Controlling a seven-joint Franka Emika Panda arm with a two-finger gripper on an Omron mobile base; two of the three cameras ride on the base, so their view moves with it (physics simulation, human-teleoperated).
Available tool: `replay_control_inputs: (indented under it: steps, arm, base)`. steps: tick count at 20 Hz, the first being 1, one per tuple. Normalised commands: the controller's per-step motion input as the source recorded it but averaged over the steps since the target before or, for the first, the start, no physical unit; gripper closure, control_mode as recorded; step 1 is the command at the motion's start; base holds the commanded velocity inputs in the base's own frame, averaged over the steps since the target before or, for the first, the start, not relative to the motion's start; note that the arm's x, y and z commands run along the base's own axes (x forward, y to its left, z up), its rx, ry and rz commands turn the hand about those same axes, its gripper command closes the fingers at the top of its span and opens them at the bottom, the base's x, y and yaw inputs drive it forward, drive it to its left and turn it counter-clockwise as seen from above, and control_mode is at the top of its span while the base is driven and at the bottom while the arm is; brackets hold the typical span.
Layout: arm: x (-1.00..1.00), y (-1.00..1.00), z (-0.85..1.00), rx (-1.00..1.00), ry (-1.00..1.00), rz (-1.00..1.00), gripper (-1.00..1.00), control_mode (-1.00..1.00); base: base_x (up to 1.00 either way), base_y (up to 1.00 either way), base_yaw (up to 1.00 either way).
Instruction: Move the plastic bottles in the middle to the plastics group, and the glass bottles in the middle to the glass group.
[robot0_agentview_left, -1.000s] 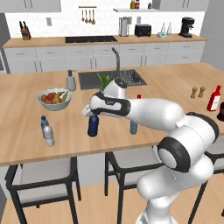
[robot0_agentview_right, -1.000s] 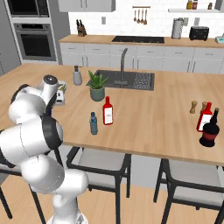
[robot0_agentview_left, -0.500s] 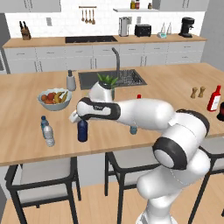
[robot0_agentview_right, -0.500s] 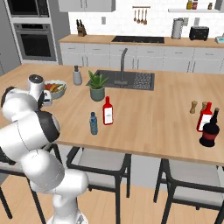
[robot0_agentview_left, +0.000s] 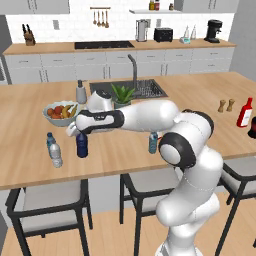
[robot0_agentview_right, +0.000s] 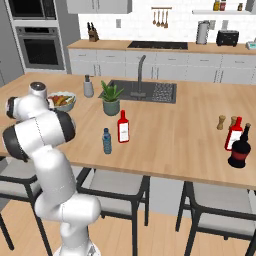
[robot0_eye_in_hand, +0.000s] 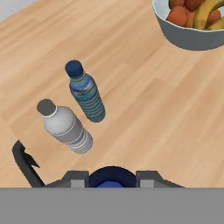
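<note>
The navy bottle is held upright, its long axis vertical, cap up, just above the counter near two water bottles. The gripper is clenched around its top. The two water bottles, one greyish and one bluish, stand upright. One teal bottle and one red bottle stand in the middle, necks up. At the far right stand another red bottle and one dark bottle.

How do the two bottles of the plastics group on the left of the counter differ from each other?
The bluish bottle has a dark blue cap and a blue-tinted ribbed body; the clear greyish bottle has a grey cap and a colourless body. In the left base view the bluish one stands farther back, the greyish one nearer the counter's front edge. Both stand upright, close together, similar in shape.
</note>
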Motion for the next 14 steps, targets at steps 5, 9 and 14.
replay_control_inputs:
  steps: [5,9,14]
  arm:
    - [0.51,0.21,-0.10,0.00,0.08,0.00,1.00,-1.00]
    - [0.30,0.29,-0.26,-0.03,-0.03,0.00,1.00,-1.00]
    - [0.01,0.32,0.00,-0.06,-0.19,0.02,1.00,-1.00]
  base:
    - [0.00,0.00,0.00]
    - [0.00,0.00,0.00]
    - [0.00,0.00,0.00]
